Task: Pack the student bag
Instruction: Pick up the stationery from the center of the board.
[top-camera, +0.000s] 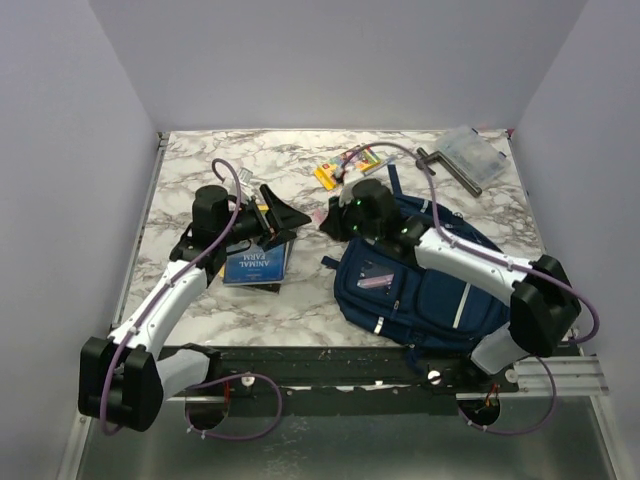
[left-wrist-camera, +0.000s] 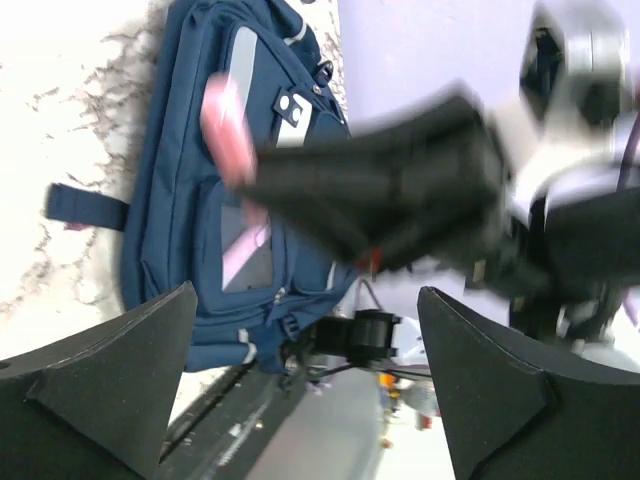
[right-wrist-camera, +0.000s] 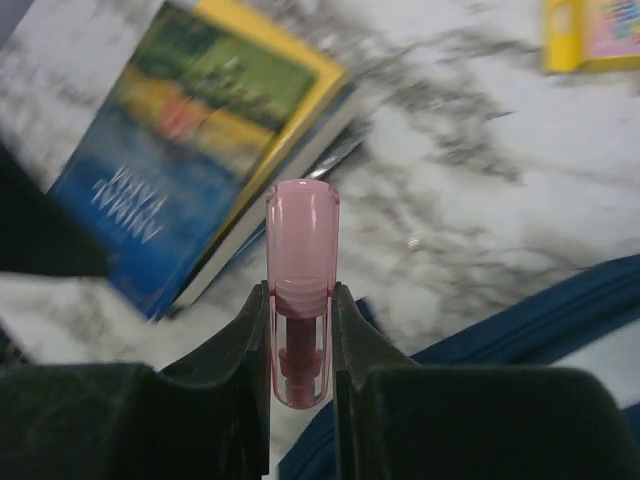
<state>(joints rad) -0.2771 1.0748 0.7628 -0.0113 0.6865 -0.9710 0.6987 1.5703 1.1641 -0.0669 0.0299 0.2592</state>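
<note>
The student bag (top-camera: 430, 300) is big and dark blue, with light grey patches and stripes. It lies flat on the surface, front side up. It is just beside the right jaws, a little lower, and apart from the left jaws.

The student bag (top-camera: 410, 300) was navy blue with light grey panels and stripes. The table (top-camera: 290, 160) showed white marble veined in grey. The book (top-camera: 255, 266), left of the bag, was blue edged in yellow. The tube (right-wrist-camera: 301, 290) was translucent pink.
</note>
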